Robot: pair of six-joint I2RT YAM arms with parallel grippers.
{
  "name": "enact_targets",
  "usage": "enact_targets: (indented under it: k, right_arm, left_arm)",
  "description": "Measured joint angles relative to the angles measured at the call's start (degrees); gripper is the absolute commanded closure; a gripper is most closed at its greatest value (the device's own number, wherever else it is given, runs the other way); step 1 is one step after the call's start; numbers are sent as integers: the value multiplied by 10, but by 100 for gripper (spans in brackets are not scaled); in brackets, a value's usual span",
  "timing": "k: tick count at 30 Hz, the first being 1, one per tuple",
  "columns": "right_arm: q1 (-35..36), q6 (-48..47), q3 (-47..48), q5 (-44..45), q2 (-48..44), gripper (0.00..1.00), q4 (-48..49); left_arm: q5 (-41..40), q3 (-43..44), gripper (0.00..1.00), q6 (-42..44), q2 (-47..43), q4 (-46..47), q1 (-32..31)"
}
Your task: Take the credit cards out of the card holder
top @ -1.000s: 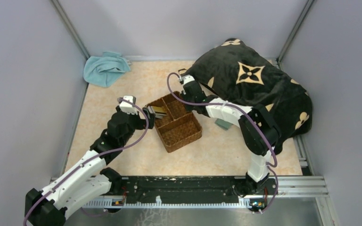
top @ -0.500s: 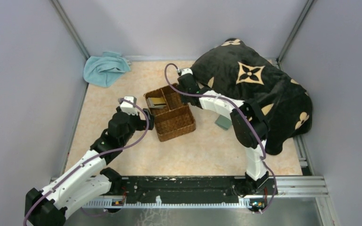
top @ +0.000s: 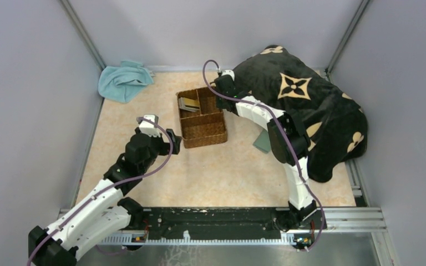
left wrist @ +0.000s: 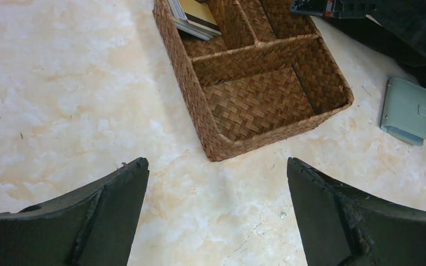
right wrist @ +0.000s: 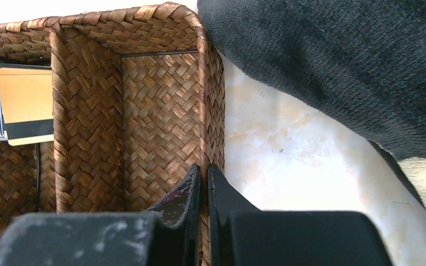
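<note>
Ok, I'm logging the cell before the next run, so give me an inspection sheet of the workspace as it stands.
Surface: beige marbled table.
Job's things: credit cards stacked in a far compartment of the wicker basket; card holder closed, flat on the table right of the basket.
Clutter: towel in the far left corner; black patterned cushion at far right.
Grippers: left gripper open, empty, beside the basket; right gripper shut on the basket's wall.
Cables: purple cables loop along both arms; no snag seen.
Surroundings: grey walls on three sides.
</note>
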Motion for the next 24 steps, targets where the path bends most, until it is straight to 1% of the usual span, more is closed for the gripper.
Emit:
enact_targets:
  k: [3,6,9,10,12,13,15,17,18,19,21,22,23,24]
  right_arm:
    - [1,3,4,-1,5,66,0]
    - [2,1,4,-7,5,58,5]
    - [3,-5,-6,-7,-3,47,13]
    - [3,-7,-14,-6,-10,46,14]
    - [4,-16,-41,0,-37,48,19]
    - [5,-20,-58,5,-56,52,20]
    - [9,-31,-94,20,-99,68,28]
    - [17,-45,-138,44,-159,80,41]
    - [23,-50,-163,63,-197,85,49]
    - [28,-57,-180,77,-223,86,54]
    - [43,-68,-239,126,-294,86,85]
    - [50,-74,-279,153,-337,79,105]
    - [58,-76,-328,181,-386,70,125]
    - [62,-74,-361,200,-419,67,132]
  left_arm:
    - [0,0,0,-2,-2,-7,0]
    - [0,0,0,-6,-5,-10,0]
    - [0,0,0,-10,-6,-10,0]
    - [0,0,0,-10,-6,-10,0]
    - [2,0,0,-10,-4,-9,0]
    - [4,0,0,-10,-2,-9,0]
    - [13,0,0,-9,10,-2,0]
    - [26,0,0,-6,35,10,-1]
    - [33,0,0,-5,46,16,-1]
    - [39,0,0,-5,60,21,-3]
    - [50,2,0,-5,85,25,-12]
    - [51,3,0,-3,92,25,-21]
    - [51,8,0,0,100,24,-36]
    - [48,12,0,1,103,24,-46]
